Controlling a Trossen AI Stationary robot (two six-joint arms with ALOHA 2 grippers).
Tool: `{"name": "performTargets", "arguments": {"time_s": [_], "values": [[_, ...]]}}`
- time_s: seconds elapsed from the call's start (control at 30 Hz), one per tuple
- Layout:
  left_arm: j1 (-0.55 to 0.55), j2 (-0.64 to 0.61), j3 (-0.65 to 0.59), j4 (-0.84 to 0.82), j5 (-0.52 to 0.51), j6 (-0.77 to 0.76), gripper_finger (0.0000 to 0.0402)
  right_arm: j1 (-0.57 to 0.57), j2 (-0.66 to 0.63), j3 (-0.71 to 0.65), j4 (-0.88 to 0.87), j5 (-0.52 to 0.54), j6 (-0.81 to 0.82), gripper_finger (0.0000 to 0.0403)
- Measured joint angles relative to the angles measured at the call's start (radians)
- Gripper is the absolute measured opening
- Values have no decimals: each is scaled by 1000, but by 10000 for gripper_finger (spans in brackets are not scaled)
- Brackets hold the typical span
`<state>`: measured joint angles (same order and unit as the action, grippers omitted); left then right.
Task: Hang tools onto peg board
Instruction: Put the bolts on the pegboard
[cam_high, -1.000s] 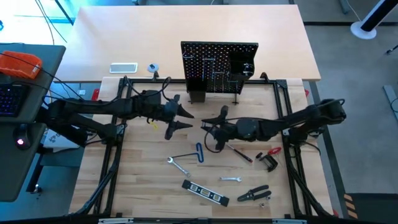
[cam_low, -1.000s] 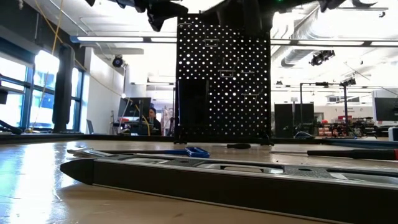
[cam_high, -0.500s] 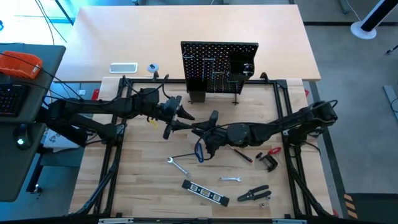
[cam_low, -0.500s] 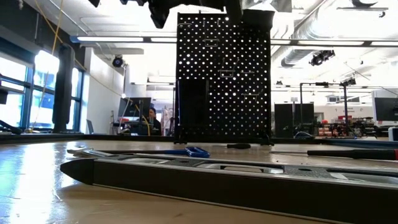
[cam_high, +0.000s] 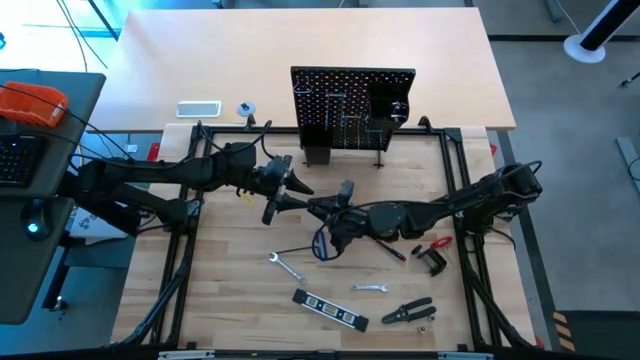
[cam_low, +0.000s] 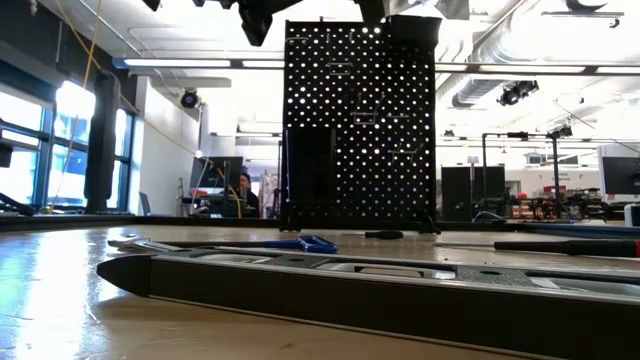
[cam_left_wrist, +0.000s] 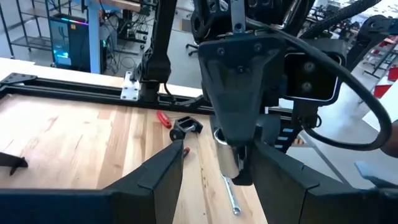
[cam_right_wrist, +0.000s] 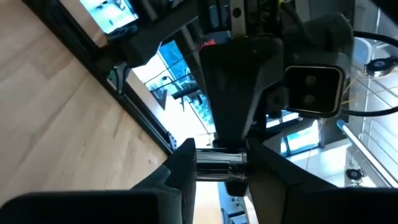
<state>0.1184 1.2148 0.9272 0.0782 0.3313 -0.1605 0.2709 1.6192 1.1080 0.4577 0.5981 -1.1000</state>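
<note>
The silver tool (cam_right_wrist: 221, 165) is off the tabletop (cam_high: 230, 290), held in mid-air in front of the peg board (cam_high: 352, 105) and well short of it. It is a bright chrome shaft; I cannot tell which kind of tool it is.

Change over the last second: the right arm has carried this tool leftward across the tabletop, closing the gap to the left arm. In the last half second it has barely moved. The left arm has held its station. I judge this to be a handover being set up, with no tool from this lot hung yet.

Right gripper (cam_high: 320, 208): closed partway, its fingers clamped on either side of the chrome shaft. The arm reaches in high and long from the right side, wrist near the middle of the tabletop.

Left gripper (cam_high: 292, 197): fingers part open, holding nothing, pointed at the right gripper and just beside it. From its wrist view the tool sits in line with the gap between its fingers.

The blue-handled key (cam_high: 320, 245), level (cam_high: 330, 310), pliers (cam_high: 410, 312) and clamp (cam_high: 432, 255) lie on the tabletop.
</note>
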Motion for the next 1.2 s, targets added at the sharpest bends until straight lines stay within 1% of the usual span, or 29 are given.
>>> {"name": "performTargets", "arguments": {"time_s": [0.17,0.3,0.4,0.57,0.9,1.13,1.2], "values": [[0,8,0,6,10,-13,160,-4,0,0,34,-13,-19,100],[0,26,0,52,55,-28,142,-16,0,0,40,-38,-11,100],[0,33,0,93,58,-34,134,-22,-1,0,39,-51,7,100],[6,41,0,84,59,-30,120,-22,-1,0,34,-45,3,100],[6,41,0,92,61,-12,59,-21,-1,0,21,-29,-9,100],[7,41,0,83,58,23,57,-15,-1,0,16,-7,-16,100],[11,41,0,83,56,33,57,-15,-1,0,16,-7,-12,108]]}}
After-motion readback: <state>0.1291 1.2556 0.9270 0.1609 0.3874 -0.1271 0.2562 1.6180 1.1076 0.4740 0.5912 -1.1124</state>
